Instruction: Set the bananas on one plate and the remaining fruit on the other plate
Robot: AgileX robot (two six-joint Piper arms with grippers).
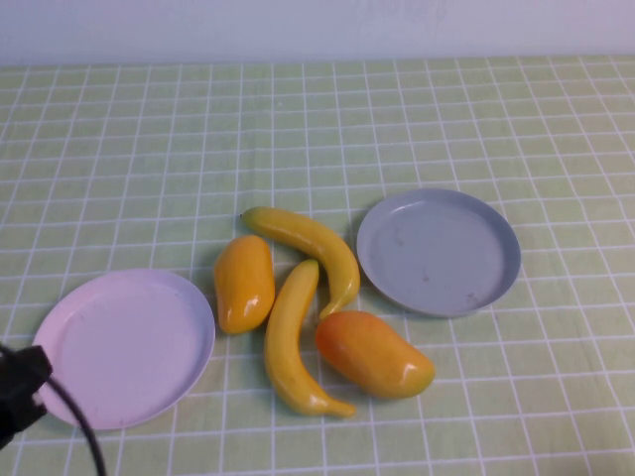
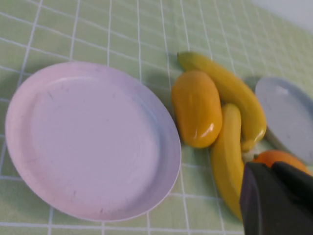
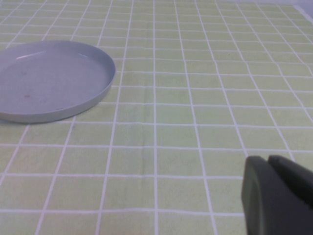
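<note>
Two slim yellow bananas lie at the table's middle, one (image 1: 308, 246) further back and one (image 1: 290, 342) nearer. A yellow-orange mango-shaped fruit (image 1: 244, 283) lies to their left and a redder one (image 1: 374, 353) to their right. The grey-blue plate (image 1: 439, 252) is empty on the right. The pink-lilac plate (image 1: 124, 345) is empty on the left. My left gripper (image 1: 15, 392) is at the near left corner beside the pink plate, shut and empty; it also shows in the left wrist view (image 2: 271, 167). My right gripper (image 3: 268, 159) is shut and empty, over bare cloth away from the grey plate (image 3: 46, 85), and is out of the high view.
A green checked cloth (image 1: 149, 149) covers the table, with a white wall behind. The left wrist view shows the pink plate (image 2: 88, 142), the yellow-orange fruit (image 2: 196, 107), both bananas (image 2: 230, 90) (image 2: 227, 156) and the redder fruit (image 2: 279, 157).
</note>
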